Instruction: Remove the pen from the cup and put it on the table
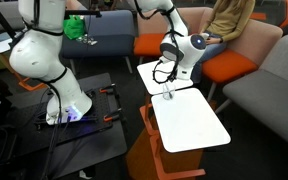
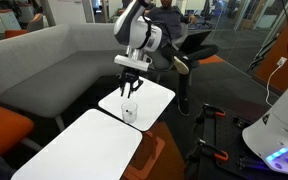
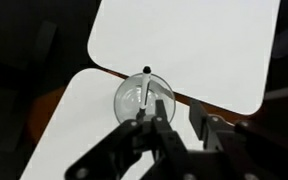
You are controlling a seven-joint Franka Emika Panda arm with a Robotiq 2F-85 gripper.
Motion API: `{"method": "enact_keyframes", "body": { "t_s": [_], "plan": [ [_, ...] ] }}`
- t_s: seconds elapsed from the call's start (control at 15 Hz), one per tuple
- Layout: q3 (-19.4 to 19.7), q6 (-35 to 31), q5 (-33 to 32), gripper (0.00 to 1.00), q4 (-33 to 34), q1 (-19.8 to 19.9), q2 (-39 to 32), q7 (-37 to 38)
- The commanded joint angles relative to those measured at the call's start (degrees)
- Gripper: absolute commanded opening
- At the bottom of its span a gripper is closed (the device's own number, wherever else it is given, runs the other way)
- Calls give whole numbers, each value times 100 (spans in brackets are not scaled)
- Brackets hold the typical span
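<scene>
The pen (image 3: 147, 70) stands in the cup (image 3: 129, 100). It is a thin stick. Its long way slants across the cup, and its dark top end pokes out over the rim. In the wrist view I look down on it, but I see mostly its white body. The top leans toward the far rim. The cup is round and see-through like glass, and the pen is the only thing I can see in it. The cup sits on the white table (image 3: 79, 125), close to the edge. The table is flat and smooth with round corners. A dark gap lies just past the cup, and a second white top (image 3: 199, 45) starts there. My claw (image 3: 176, 135) hangs over the cup, and its black fingers are apart with nothing between them.
</scene>
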State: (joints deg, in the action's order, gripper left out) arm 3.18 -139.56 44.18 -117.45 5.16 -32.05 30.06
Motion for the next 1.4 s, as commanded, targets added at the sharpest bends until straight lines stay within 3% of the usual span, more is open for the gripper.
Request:
{"method": "enact_keyframes", "body": {
  "t_s": [0.0,0.87,1.0,1.33],
  "plan": [
    [-33,-11,113,37,120,45,-102,-73],
    [-2,61,12,35,238,-10,-478,78],
    [-9,73,15,29,255,-10,-554,79],
    [-33,117,33,34,353,12,-706,62]
  ]
}}
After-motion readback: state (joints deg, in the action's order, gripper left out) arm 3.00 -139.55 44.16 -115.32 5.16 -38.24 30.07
